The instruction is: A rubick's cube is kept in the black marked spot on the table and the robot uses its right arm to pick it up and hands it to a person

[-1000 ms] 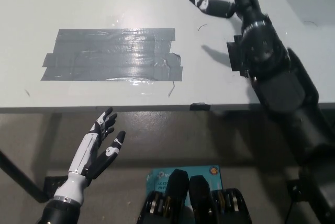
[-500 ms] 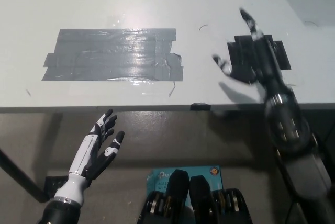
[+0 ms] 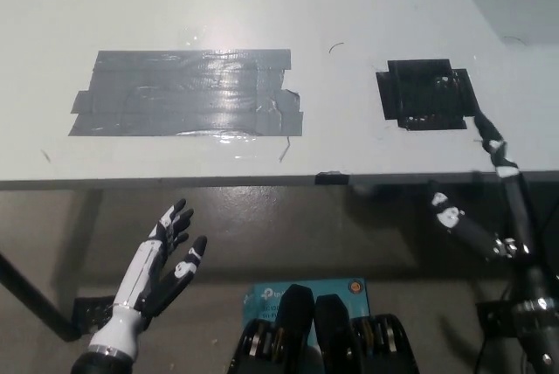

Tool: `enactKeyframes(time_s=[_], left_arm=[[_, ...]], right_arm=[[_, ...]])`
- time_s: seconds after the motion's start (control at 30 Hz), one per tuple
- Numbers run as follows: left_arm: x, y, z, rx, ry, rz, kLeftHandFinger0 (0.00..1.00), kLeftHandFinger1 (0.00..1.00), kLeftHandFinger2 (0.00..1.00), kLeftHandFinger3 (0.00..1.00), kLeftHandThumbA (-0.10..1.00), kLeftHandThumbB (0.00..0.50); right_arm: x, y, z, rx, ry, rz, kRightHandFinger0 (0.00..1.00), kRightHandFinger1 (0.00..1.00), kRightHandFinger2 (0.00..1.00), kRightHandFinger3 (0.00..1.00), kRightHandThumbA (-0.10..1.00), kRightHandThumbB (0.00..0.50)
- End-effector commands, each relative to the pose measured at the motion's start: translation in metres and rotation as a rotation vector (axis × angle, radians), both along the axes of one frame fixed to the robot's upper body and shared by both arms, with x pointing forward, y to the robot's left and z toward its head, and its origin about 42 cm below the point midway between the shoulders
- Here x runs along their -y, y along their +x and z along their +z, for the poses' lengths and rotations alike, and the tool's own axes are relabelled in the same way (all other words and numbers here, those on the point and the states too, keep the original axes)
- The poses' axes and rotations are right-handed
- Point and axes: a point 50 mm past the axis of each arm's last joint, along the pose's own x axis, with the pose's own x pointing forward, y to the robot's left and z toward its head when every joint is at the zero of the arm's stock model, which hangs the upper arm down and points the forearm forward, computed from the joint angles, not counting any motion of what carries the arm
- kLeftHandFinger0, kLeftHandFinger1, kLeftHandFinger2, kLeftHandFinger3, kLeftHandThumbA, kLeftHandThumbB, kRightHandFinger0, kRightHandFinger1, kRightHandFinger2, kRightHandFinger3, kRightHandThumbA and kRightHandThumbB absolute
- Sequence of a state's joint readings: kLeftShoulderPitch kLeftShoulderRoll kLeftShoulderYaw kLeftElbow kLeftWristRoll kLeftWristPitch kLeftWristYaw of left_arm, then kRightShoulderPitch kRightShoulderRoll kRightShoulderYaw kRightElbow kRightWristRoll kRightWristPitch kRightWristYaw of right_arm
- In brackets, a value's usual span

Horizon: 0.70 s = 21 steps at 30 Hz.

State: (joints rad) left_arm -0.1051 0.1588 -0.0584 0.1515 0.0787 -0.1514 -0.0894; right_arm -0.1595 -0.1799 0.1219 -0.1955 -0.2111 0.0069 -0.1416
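The black marked spot [image 3: 426, 94] on the white table [image 3: 262, 7] lies bare, and no cube shows anywhere in the head view. My black right hand [image 3: 515, 245] is at the right, its fingers over the table's front edge and nearer to me than the spot. It is open with its fingers [image 3: 491, 142] spread and holds nothing. My white left hand [image 3: 162, 260] rests open at the lower left, under the table edge.
A wide patch of grey tape [image 3: 188, 93] covers the table's left middle. The table's front edge [image 3: 175, 182] runs across the picture. A black table leg [image 3: 31, 300] slants at the far left, over the brown floor.
My right arm has drawn back from over the far table, past the black spot, down to the lower right, with the fingers still over the table edge. The left hand has barely moved.
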Motion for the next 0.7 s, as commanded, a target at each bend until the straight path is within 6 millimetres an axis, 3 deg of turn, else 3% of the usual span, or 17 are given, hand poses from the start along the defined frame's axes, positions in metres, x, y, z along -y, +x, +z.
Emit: enactKeyframes(time_s=[0.0, 0.13, 0.33, 0.53, 0.67], left_arm=[[0.003, -0.01, 0.005, 0.048, 0.022, -0.045, 1.0, 1.0, 1.0, 1.0, 0.63, 0.21], [0.001, -0.011, 0.006, 0.049, 0.02, -0.039, 1.0, 1.0, 1.0, 1.0, 0.61, 0.199], [0.003, -0.013, 0.004, 0.041, 0.022, -0.046, 1.0, 1.0, 1.0, 1.0, 0.6, 0.193], [0.005, -0.019, -0.002, 0.028, 0.025, -0.047, 1.0, 1.0, 1.0, 1.0, 0.6, 0.201], [0.007, -0.024, -0.006, 0.019, 0.018, -0.048, 1.0, 1.0, 1.0, 1.0, 0.59, 0.201]], right_arm=[[0.001, 0.0, -0.022, 0.076, 0.076, 0.044, 1.0, 1.0, 1.0, 1.0, 0.69, 0.253], [-0.004, 0.009, -0.043, 0.016, 0.078, 0.051, 1.0, 1.0, 1.0, 1.0, 0.76, 0.268], [0.0, 0.005, -0.064, -0.043, 0.109, 0.074, 1.0, 1.0, 1.0, 1.0, 0.85, 0.255], [0.002, -0.003, -0.072, -0.056, 0.09, 0.08, 1.0, 1.0, 1.0, 1.0, 0.79, 0.254], [0.004, -0.006, -0.077, -0.076, 0.09, 0.088, 1.0, 1.0, 1.0, 1.0, 0.83, 0.27]])
